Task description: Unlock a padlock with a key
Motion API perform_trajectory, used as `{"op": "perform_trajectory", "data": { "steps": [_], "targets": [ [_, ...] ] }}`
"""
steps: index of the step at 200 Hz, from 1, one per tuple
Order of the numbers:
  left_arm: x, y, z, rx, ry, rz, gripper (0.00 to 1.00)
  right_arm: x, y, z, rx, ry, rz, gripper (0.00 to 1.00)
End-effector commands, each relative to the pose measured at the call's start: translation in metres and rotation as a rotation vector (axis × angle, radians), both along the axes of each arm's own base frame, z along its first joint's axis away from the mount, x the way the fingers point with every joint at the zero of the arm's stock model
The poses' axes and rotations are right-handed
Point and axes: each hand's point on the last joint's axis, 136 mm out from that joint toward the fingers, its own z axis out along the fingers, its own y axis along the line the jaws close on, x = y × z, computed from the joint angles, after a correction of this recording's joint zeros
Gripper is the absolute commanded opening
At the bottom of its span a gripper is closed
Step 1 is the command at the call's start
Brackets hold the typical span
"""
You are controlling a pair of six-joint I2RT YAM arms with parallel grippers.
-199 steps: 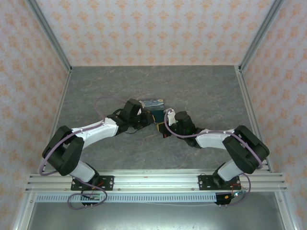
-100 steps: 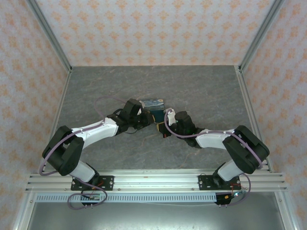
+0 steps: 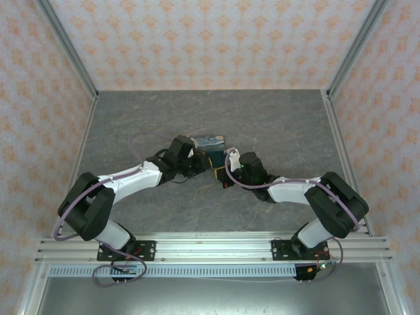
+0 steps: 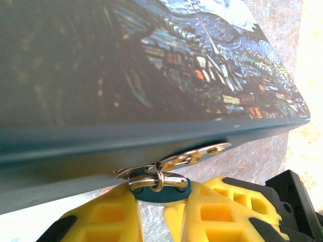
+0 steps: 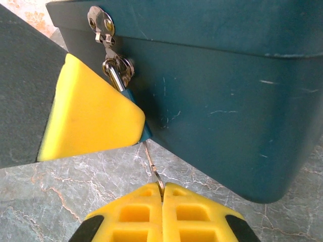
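**Right wrist view: key (image 5: 153,169) pinched just below the padlock (image 5: 145,132)**

Right wrist footage shows the right end effector (image 5: 162,189) closed tight on the key, its two yellow pads pressed together with only the thin metal blade between them. The blade is seen edge-on. It slants up and to the left until it meets the lower corner of the small blue-green padlock; whether the tip has entered the keyhole cannot be told.

The padlock hangs at the front of the dark teal tin box (image 5: 227,85). Its silver shackle (image 5: 117,70) is looped through the hasp (image 5: 98,20) near the box's upper edge. A yellow finger (image 5: 91,116) of the other arm covers most of the lock body from the left.

From the left wrist, the left end effector (image 4: 160,202) is narrow and holds the padlock's body between its fingertips. The shackle and hasp links sit just above the grip, under the rim of the painted lid.

Seen from the top external camera, both arms reach inward and meet at the near side of the box, in the middle of the grey marbled desk (image 3: 131,118). The two end effectors are just beside each other there.
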Motion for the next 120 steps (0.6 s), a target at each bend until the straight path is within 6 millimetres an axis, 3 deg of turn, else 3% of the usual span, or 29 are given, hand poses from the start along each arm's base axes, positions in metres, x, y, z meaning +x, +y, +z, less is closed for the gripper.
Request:
{"op": "perform_trajectory", "data": {
  "steps": [1,49,120],
  "targets": [
    [0.006,-0.01,0.029,-0.039,-0.067,-0.027,0.17,0.006,0.008,0.025,0.056,-0.062,0.011,0.0],
    [0.006,-0.012,0.03,-0.047,-0.067,-0.026,0.17,0.004,0.002,0.02,0.045,-0.06,-0.006,0.0],
    [0.002,-0.018,0.04,-0.094,-0.064,-0.045,0.16,0.013,0.011,0.027,0.063,-0.082,0.0,0.0]
  ]
}}
